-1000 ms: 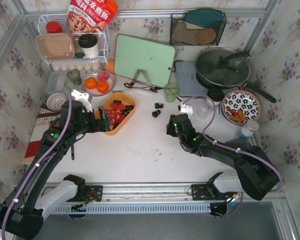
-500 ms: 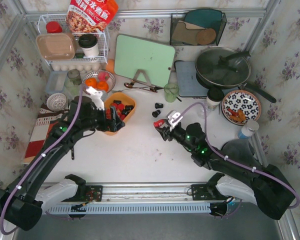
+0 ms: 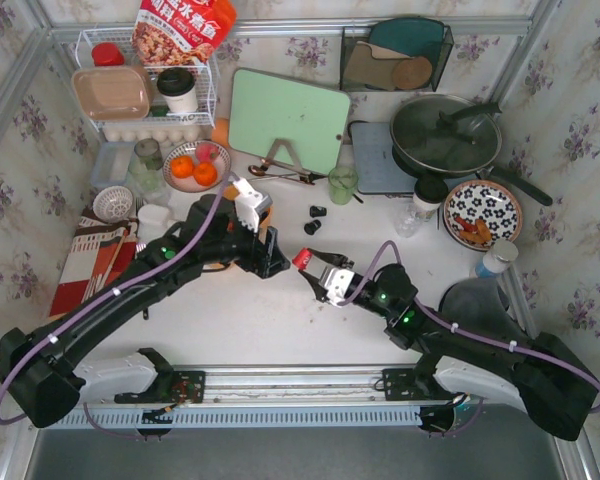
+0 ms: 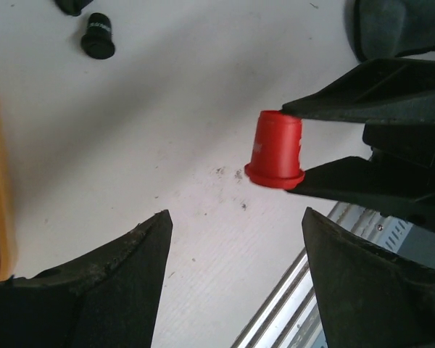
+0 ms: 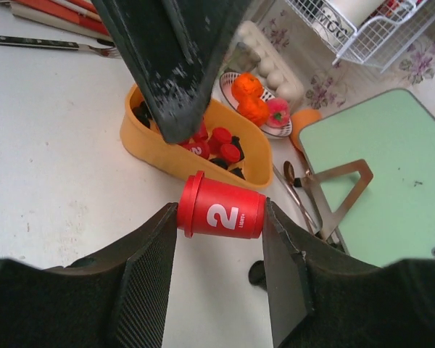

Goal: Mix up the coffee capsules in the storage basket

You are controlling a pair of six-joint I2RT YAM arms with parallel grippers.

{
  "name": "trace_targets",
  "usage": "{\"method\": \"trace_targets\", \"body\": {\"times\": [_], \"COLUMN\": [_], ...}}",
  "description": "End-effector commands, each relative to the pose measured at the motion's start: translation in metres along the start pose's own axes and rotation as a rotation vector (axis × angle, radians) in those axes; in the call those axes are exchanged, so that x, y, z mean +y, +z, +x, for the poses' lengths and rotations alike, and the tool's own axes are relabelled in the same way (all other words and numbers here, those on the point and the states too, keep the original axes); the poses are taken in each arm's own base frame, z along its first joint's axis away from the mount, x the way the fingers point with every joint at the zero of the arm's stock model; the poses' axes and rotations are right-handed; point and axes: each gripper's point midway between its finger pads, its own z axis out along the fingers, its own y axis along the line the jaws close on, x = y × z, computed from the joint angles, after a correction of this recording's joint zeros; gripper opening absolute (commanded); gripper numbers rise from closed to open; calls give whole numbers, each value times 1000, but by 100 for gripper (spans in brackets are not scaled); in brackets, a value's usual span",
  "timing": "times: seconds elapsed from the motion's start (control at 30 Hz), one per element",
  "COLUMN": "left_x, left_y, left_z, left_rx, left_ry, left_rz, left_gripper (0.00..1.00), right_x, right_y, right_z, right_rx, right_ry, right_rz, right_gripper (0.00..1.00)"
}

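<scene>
— Where's the red capsule (image 5: 221, 209)?
— Pinched on its side in the right gripper (image 5: 219, 214), just beside the storage basket (image 5: 148, 148)!
— And the left gripper (image 4: 235, 275)?
— Fingers spread apart, empty, facing that capsule. Mixed capsules (image 5: 219, 138) fill the basket, and two black capsules (image 3: 318, 211) lie outside it.

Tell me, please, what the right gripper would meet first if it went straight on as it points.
Probably the open left gripper, just ahead of the red capsule in the right gripper; the storage basket lies beyond. Depth is unclear.
</scene>
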Motion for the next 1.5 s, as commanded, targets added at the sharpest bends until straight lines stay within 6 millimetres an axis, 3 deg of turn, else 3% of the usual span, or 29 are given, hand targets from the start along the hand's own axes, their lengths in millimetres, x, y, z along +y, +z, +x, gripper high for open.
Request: {"method": "trace_targets", "body": {"times": [0.0, 0.6, 0.83, 0.93, 1.13, 1.27, 1.3, 1.37, 1.47], "left_x": [-13, -46, -51, -48, -30, -7, 1, 19, 65], "left_y": [11, 47, 54, 53, 42, 32, 28, 21, 5], "left_z": [-20, -15, -15, -15, -17, -16, -16, -17, -18], "left_rx": [-71, -27, -26, -30, -49, -42, -44, -45, -48], "left_ry": [40, 99, 97, 89, 91, 95, 93, 92, 80], "left_rz": [34, 103, 116, 94, -17, -125, -156, -225, -418], "left_gripper": [75, 55, 35, 28, 24, 24, 24, 25, 26], "right_x": [-3, 7, 10, 10, 5, -3, -5, -11, -19], "right_y": [1, -4, -5, -5, -8, -15, -16, -19, -24], "right_z": [-10, -14, -13, -10, 1, 4, 7, 11, 19], "right_rx": [-28, -37, -40, -30, 9, 20, 30, 52, 88], "right_ry": [-79, -86, -63, -56, -16, 0, 5, 20, 67], "right_rz": [9, -10, -13, -11, 41, 101, 117, 158, 227], "right_gripper": [35, 35, 38, 45, 69, 87, 97, 100, 100]}}
